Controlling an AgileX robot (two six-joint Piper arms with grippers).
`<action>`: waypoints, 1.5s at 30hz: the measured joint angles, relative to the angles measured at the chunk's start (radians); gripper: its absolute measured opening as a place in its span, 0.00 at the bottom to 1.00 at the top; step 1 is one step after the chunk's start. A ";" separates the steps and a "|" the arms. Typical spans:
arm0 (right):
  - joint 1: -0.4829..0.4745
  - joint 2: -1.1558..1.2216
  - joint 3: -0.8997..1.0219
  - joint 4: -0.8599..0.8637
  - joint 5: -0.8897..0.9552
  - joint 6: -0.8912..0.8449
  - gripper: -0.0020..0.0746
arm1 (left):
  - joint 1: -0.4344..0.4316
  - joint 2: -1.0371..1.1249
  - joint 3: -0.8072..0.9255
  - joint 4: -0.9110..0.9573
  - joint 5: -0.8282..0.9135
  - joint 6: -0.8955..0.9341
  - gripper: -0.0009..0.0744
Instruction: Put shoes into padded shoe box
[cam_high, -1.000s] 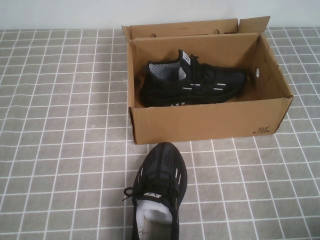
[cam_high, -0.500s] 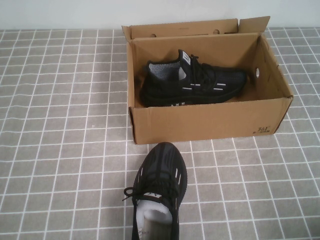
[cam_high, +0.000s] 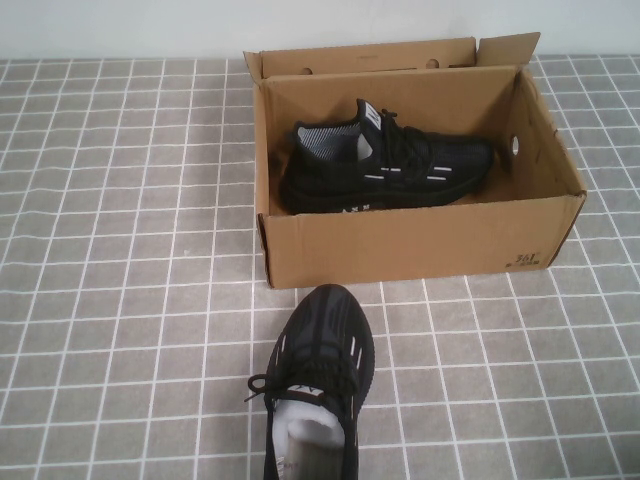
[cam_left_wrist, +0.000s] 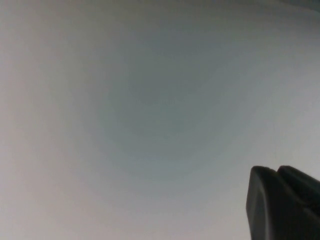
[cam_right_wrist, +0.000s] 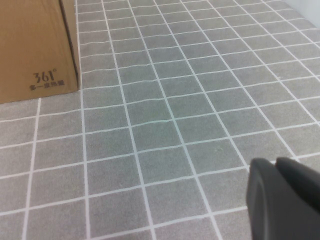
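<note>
Lying nearest on the grey tiled worktop (cam_high: 120, 300), one black knit shoe (cam_high: 318, 375) points its toe at the brown cardboard shoe box (cam_high: 420, 245), which holds the second shoe (cam_high: 390, 165). The right tool (cam_right_wrist: 285, 200) hovers over tiles beside the box corner; the left tool (cam_left_wrist: 282, 202) faces a blank surface. Both are closed.

shoes (cam_high: 385, 160): black, white dashes | shoe box (cam_high: 420, 245): brown | tablecloth (cam_high: 120, 300): grey, white grid

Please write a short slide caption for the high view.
One shoe lies inside the cardboard box; the other shoe waits on the tiled table; neither gripper is visible.
</note>
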 joint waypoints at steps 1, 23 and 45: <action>0.000 0.000 0.000 0.000 0.000 0.000 0.02 | 0.000 0.000 -0.030 0.000 0.046 0.000 0.01; 0.000 0.000 0.000 0.000 0.000 0.000 0.02 | 0.000 0.419 -0.367 0.008 0.945 0.058 0.01; 0.000 0.000 0.000 0.000 0.000 0.000 0.02 | -0.245 1.005 -0.646 -0.571 1.456 1.026 0.01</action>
